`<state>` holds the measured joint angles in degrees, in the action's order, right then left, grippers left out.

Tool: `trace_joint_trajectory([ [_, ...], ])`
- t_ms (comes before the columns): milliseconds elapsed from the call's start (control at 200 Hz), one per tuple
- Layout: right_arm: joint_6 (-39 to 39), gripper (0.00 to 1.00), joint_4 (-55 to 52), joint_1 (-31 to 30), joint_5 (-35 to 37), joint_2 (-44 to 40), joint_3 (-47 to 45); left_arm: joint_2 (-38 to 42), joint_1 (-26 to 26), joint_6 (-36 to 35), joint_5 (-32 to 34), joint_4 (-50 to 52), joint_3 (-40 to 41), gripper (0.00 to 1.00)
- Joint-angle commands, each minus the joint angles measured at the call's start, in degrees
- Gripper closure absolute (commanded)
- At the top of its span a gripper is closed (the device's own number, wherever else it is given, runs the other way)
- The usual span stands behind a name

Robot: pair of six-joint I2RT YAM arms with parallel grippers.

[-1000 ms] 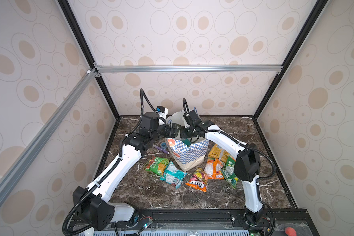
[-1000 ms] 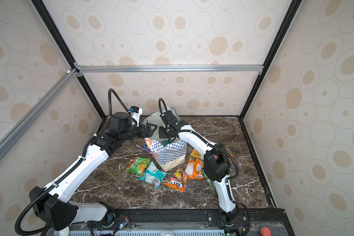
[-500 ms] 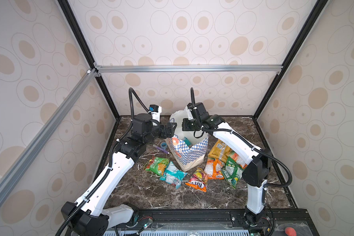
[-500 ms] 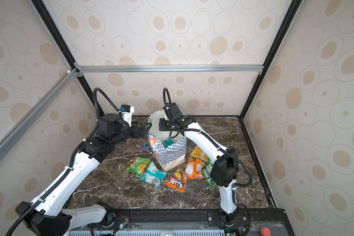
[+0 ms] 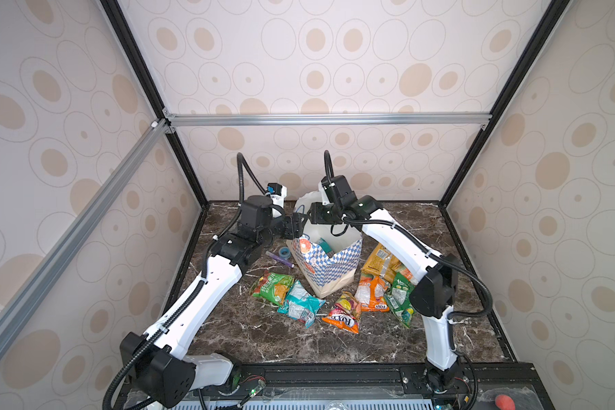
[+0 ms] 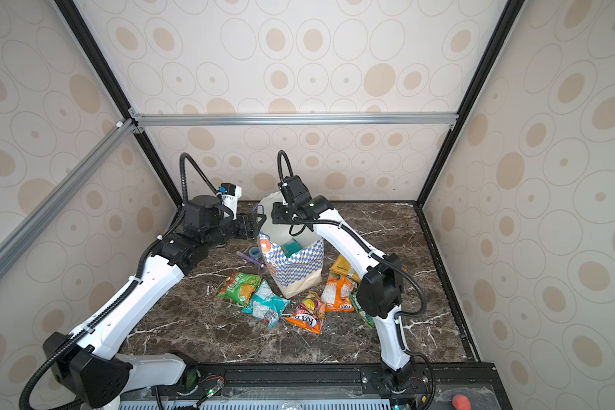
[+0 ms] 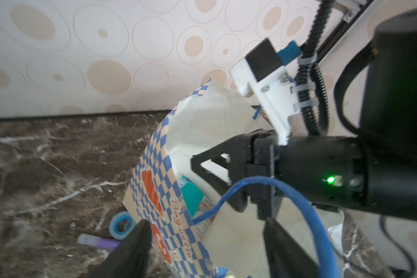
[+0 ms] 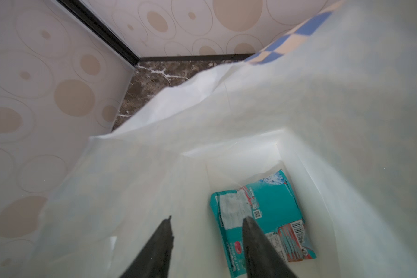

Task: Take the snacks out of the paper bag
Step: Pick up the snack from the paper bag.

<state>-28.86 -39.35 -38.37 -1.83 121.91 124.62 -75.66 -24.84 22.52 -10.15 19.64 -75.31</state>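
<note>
Most of your snacks (image 5: 300, 307) already lie on the table (image 5: 249, 337), left, front and right of the bag (image 5: 329, 273). One teal packet (image 8: 260, 216) is left at its bottom. Your left gripper (image 7: 206, 223) straddles the bag's rim, jaws apart, clamping nothing. The right gripper (image 8: 208, 218) hangs open and empty over that packet. Since a second ago the left has kept to the rim, while the right has lifted over the mouth and unclamped.

Beige circle-patterned walls (image 5: 370, 53) surround a dark veined marble floor (image 5: 263, 337).

bright, even light; blurred wrist views
</note>
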Motion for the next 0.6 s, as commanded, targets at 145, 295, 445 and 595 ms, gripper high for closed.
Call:
trace_joint_trajectory([
  [145, 0.30, 0.27, -5.33, -0.83, 4.39, 10.10, 4.04, -1.70, 0.32, 0.42, -0.99, -0.80, -1.76, 1.00],
  [295, 2.37, 0.00, -6.13, -0.85, 5.72, 14.37, 6.38, -0.68, 0.32, 0.34, -2.04, -1.01, -0.13, 1.00],
  [445, 3.54, 0.00, -5.04, -0.83, 5.63, 18.40, 9.60, 0.06, 0.32, -0.01, -2.10, -0.85, 0.57, 1.00],
  [595, 3.01, 0.00, -1.62, -0.83, 6.62, 21.95, 9.85, 0.39, 0.35, -0.35, -1.94, -0.41, 0.26, 1.00],
])
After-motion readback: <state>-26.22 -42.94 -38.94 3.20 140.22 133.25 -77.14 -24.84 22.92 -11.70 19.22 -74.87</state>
